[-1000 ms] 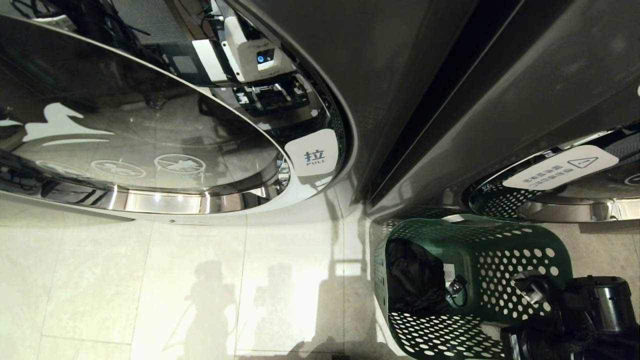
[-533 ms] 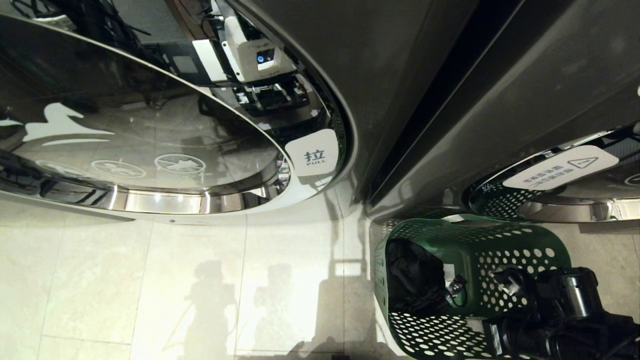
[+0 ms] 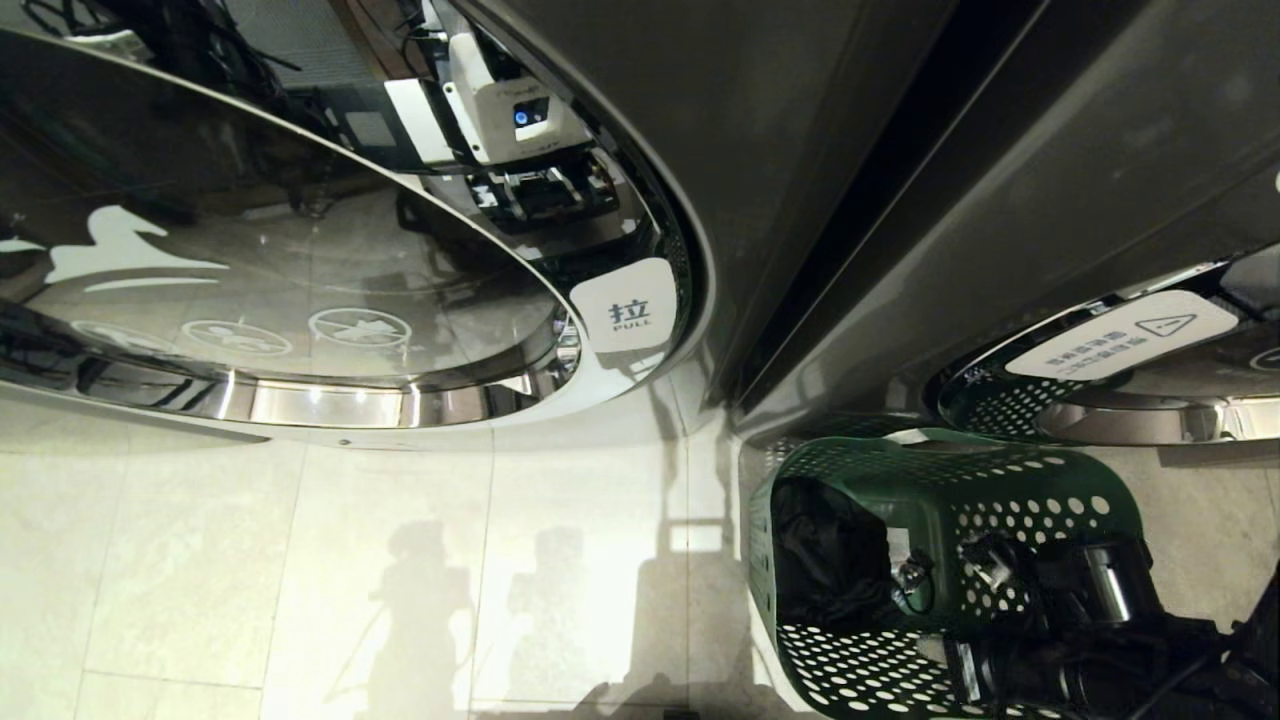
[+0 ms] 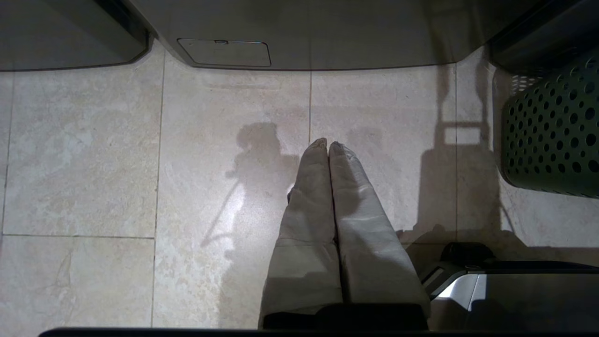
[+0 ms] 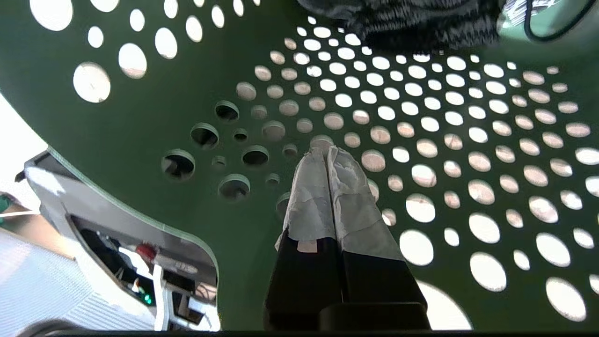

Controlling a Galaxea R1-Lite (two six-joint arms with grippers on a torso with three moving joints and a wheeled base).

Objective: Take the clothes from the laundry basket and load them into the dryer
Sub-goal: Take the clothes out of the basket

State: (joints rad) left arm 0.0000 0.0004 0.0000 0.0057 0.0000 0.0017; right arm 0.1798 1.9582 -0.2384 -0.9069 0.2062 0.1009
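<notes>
The green perforated laundry basket stands on the floor at the lower right, in front of the machines. Dark clothes lie bunched inside it, and they show again as dark clothes at the edge of the right wrist view. My right gripper is inside the basket, shut and empty, its taped tips close to the holed green wall and short of the clothes. The dryer's round glass door at the left is shut. My left gripper hangs shut and empty over the floor tiles.
A white PULL label sits on the door's right rim. A second machine's door is behind the basket at the right. Pale floor tiles spread out left of the basket. The basket's corner shows in the left wrist view.
My right arm has moved left across the basket, further in towards the clothes. Its fingers have stayed shut. The left arm, basket and door have not moved.
</notes>
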